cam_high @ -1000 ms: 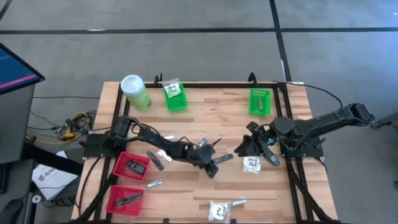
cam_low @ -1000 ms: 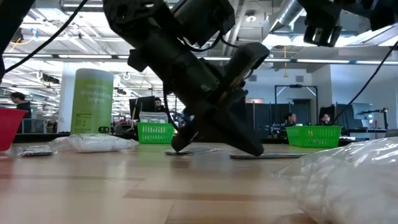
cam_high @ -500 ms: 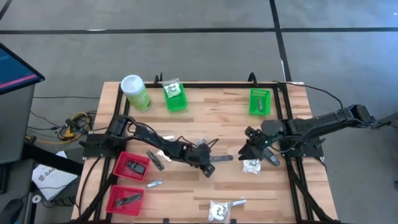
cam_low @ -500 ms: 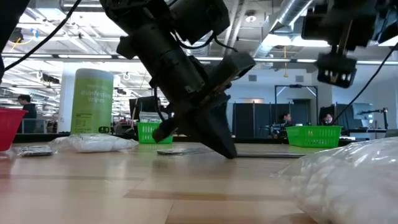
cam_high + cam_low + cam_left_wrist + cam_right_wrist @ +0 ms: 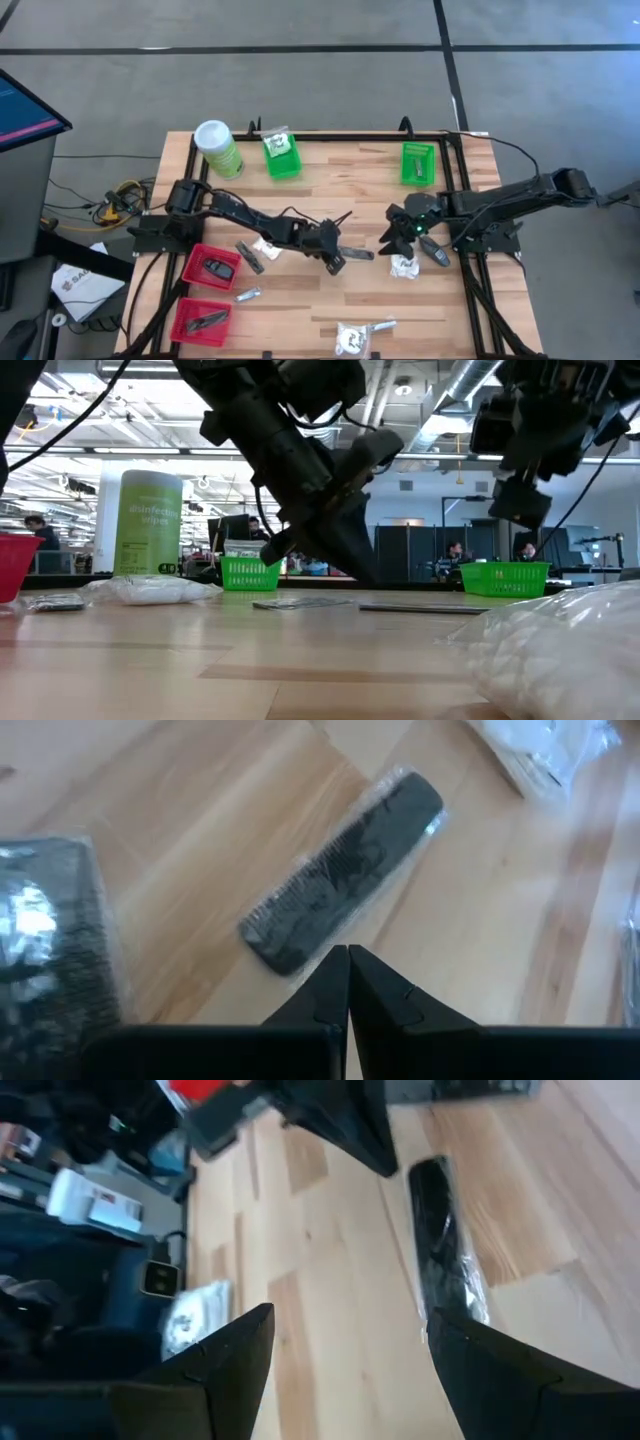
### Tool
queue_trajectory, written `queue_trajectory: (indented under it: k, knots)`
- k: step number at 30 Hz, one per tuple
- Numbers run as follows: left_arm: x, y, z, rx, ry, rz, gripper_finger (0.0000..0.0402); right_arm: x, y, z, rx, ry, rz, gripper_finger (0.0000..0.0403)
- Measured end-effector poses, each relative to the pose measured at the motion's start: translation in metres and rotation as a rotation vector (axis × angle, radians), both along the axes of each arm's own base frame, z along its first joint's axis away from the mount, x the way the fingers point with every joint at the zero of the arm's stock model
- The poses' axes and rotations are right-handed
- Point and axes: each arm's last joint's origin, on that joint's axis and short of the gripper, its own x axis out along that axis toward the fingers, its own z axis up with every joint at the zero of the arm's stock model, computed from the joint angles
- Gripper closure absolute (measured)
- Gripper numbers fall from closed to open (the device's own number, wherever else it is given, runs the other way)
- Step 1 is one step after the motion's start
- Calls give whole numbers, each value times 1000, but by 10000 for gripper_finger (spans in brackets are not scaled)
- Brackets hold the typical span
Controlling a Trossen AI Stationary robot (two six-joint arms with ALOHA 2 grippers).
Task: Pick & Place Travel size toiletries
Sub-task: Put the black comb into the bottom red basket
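Note:
A dark comb in a clear wrapper (image 5: 357,253) lies flat on the table's middle; it also shows in the left wrist view (image 5: 345,855) and the right wrist view (image 5: 445,1230). My left gripper (image 5: 336,257) is shut and empty, its tips (image 5: 348,958) just short of the comb's near end, a little above the wood (image 5: 365,572). My right gripper (image 5: 397,235) is open and empty (image 5: 350,1318), hanging above the table (image 5: 515,500) to the right of the comb. A white crinkly packet (image 5: 404,266) and a dark wrapped piece (image 5: 436,252) lie under and beside it.
Two green baskets (image 5: 281,156) (image 5: 418,162) stand at the far edge, with a light-green canister (image 5: 218,148) at far left. Two red baskets (image 5: 212,265) (image 5: 200,320) hold dark items at near left. A wrapped brush (image 5: 250,255), a silvery sachet (image 5: 247,295) and a white packet (image 5: 352,338) lie loose.
My left gripper has risen off the table top, where its tip rested half a second ago, and drawn slightly toward the far edge. My right gripper has come down and moved toward the table's left, closer to the comb. The comb has turned, its right end swinging toward the near edge.

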Motion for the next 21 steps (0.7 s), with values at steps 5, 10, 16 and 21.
queue_trajectory:
  k: [5,10,16,21]
  knots:
    - [0,0,0,10,-3,-12,401,8,1,-12,-5,43,5,148]
    - [0,0,-4,17,10,-10,401,14,3,-22,-7,72,12,148]
    - [1,4,-3,21,7,3,401,20,3,-33,-20,102,20,148]
    - [0,5,-8,28,40,4,401,22,4,-40,-25,135,23,148]
